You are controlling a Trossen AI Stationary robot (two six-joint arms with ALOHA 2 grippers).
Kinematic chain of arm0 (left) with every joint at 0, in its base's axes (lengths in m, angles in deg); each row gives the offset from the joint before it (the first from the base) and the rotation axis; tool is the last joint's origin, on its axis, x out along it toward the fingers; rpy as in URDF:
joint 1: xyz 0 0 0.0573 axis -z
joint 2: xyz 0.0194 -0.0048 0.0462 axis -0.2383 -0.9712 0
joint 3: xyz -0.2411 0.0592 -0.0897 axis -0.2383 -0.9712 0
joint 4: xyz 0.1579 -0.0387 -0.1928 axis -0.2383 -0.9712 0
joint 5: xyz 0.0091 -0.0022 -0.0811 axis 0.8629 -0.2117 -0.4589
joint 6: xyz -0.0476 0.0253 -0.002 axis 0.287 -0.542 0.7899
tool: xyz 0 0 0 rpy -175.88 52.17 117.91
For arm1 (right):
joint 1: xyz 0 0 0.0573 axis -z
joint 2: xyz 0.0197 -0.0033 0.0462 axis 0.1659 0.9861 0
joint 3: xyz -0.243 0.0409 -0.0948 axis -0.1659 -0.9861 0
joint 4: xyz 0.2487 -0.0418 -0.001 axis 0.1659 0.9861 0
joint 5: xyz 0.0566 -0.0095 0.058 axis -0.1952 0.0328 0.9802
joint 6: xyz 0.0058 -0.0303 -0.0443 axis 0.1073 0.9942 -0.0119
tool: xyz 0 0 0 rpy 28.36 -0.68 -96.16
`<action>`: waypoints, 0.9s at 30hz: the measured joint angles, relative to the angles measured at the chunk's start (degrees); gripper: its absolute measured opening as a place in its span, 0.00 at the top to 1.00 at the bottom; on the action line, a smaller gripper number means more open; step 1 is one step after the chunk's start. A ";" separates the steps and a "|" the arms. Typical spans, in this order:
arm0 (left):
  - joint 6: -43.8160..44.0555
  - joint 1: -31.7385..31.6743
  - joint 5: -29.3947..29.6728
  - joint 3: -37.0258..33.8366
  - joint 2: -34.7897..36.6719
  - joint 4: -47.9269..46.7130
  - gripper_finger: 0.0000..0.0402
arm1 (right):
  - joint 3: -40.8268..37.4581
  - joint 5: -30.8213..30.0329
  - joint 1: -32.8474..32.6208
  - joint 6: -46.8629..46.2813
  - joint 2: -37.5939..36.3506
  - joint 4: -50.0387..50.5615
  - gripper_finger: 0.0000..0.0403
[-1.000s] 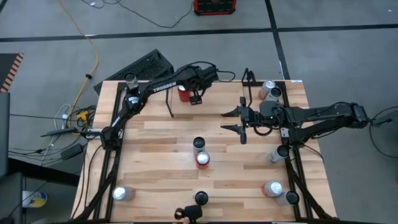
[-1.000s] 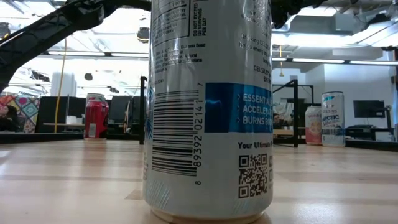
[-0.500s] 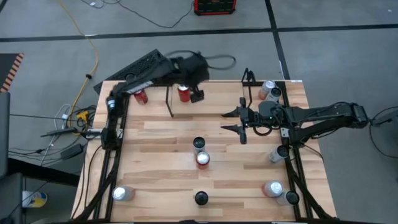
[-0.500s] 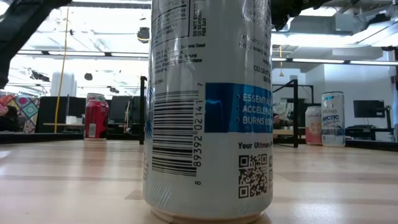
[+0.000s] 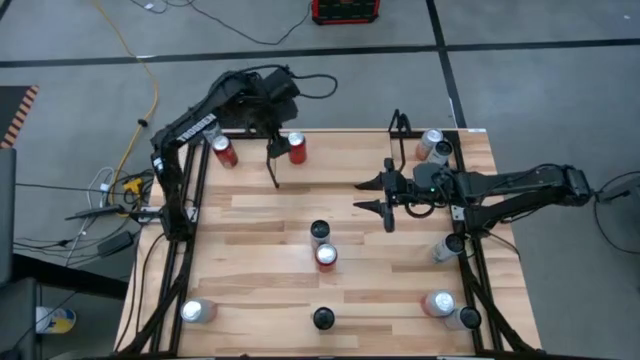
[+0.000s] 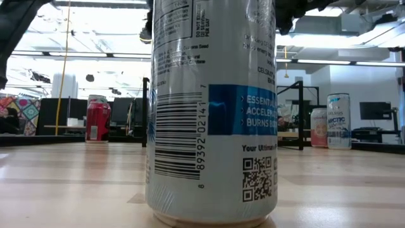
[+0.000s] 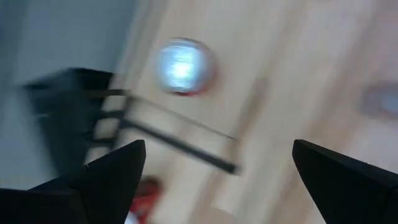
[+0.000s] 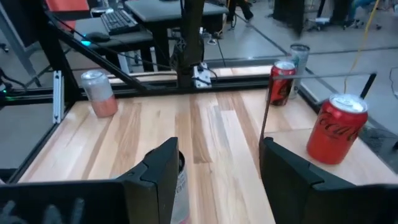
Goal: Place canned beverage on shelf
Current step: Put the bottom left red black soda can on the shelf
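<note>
Black left claw (image 7: 214, 168) gapes above the shelf (image 5: 272, 160).

Even, bright light falls from overhead; the wooden worktop (image 5: 270, 250) shows only soft, short shadows. In the low view, ceiling light strips glare white behind a huge white can (image 6: 212, 111) that stands sharp. The left wrist view is smeared with motion blur; the right wrist view is crisp.

two cans (image 5: 322, 246) block table centre, bare wood (image 5: 250, 270) to left
</note>
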 joint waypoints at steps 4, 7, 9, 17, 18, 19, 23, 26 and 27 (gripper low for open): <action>1.84 1.86 6.71 -0.08 5.31 -0.28 0.02 | 0.85 0.10 2.43 -3.03 1.70 0.07 0.56; 5.12 2.83 6.40 -0.09 9.62 0.36 0.02 | 2.63 0.25 4.20 -3.89 4.25 0.32 0.61; 6.68 4.30 6.61 -0.09 12.64 1.08 0.02 | 4.31 0.59 5.19 -3.43 6.53 0.39 0.65; 14.90 15.64 12.49 -0.08 21.30 1.47 0.02 | 15.35 3.56 9.57 2.11 19.80 1.91 0.85; 16.24 17.64 13.97 -0.10 21.96 0.63 0.02 | 17.36 3.56 10.33 2.91 21.57 2.89 0.89; 17.47 19.85 15.65 -0.81 22.48 0.16 0.02 | 19.35 3.57 11.17 3.63 23.37 4.49 0.92; 21.79 27.95 24.28 -8.96 26.18 0.56 0.02 | 27.31 3.68 14.83 3.69 30.94 9.77 0.99; 25.12 32.32 30.87 -17.78 30.16 0.89 0.02 | 32.81 6.25 17.04 3.47 36.34 14.48 1.00; 26.48 33.26 32.52 -20.93 31.87 1.02 0.02 | 34.41 7.20 17.61 3.60 38.15 15.41 1.00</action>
